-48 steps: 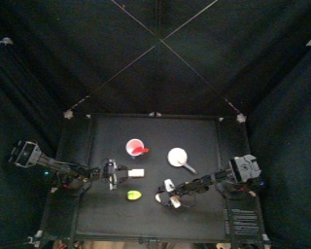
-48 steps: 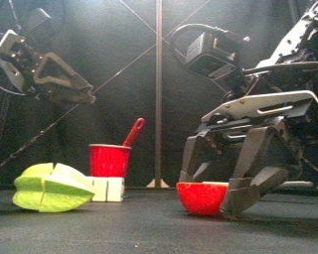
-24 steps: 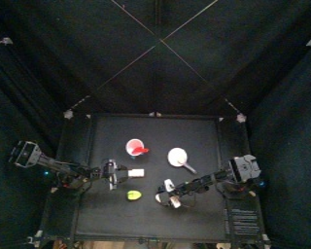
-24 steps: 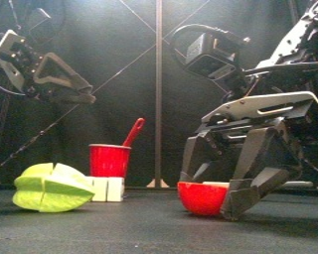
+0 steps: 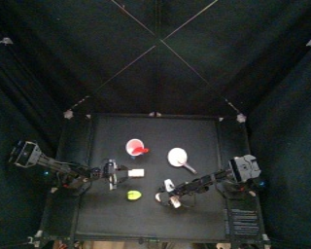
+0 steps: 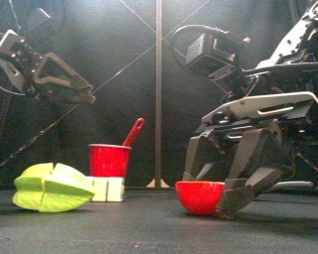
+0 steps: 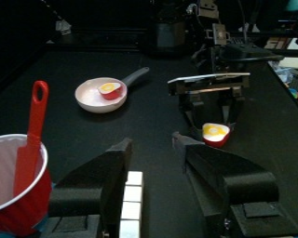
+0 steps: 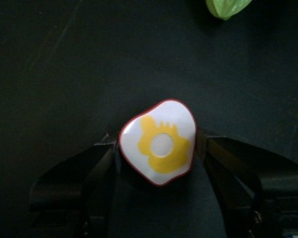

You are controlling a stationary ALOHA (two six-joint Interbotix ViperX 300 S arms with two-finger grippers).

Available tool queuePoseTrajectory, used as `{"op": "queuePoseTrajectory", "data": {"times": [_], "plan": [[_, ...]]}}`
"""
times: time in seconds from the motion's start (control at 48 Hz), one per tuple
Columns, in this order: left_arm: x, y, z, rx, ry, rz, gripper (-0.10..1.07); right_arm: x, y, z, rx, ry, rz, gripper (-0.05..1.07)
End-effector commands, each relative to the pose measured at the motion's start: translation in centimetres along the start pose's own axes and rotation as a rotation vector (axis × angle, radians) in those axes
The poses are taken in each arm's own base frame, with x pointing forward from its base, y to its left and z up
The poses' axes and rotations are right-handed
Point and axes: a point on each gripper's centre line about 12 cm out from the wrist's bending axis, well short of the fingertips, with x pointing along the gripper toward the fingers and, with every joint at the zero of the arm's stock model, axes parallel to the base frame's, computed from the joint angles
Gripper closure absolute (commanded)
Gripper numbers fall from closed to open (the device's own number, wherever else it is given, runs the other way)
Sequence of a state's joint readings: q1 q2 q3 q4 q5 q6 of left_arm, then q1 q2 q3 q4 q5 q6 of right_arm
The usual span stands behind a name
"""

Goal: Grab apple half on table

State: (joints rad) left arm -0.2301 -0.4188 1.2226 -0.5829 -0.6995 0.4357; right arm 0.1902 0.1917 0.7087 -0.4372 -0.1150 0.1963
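Observation:
The apple half has red skin and a cream cut face with a yellow core, and sits cut face up on the black table. It also shows in the right wrist view and the left wrist view. My right gripper is down at the table, open, with one jaw close on each side of the apple half. In the top view it is at the front right. My left gripper is open and empty, raised at the left.
A yellow-green rounded piece lies front left. A red cup with a red utensil stands behind a row of small white cubes. A white frying pan holding a yellow piece sits farther back.
My right gripper's jaws have drawn slightly closer around the apple half, which shifted a touch to the left. The left arm has not moved.

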Motion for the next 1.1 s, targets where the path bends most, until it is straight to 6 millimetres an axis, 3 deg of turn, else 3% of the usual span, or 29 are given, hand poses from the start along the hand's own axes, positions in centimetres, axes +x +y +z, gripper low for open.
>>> {"op": "queuePoseTrajectory", "data": {"times": [0.0,0.271,0.771,1.083], "plan": [[0.3,-0.1,0.6,-0.003,-0.019,0.001,0.18,-0.4,-0.3,1.2,-0.002,-0.031,-0.009,0.17],[0.2,-0.1,0.6,-0.002,-0.018,0.0,0.18,-0.9,-0.5,1.5,0.005,-0.031,-0.018,0.28],[0.2,-0.1,0.6,-0.002,-0.018,0.0,0.18,-5.6,-0.3,3.0,0.044,-0.091,-0.043,0.28],[0.2,-0.1,0.5,-0.003,-0.018,0.001,0.18,-6.0,-0.1,2.9,0.045,-0.121,-0.036,0.28]]}}
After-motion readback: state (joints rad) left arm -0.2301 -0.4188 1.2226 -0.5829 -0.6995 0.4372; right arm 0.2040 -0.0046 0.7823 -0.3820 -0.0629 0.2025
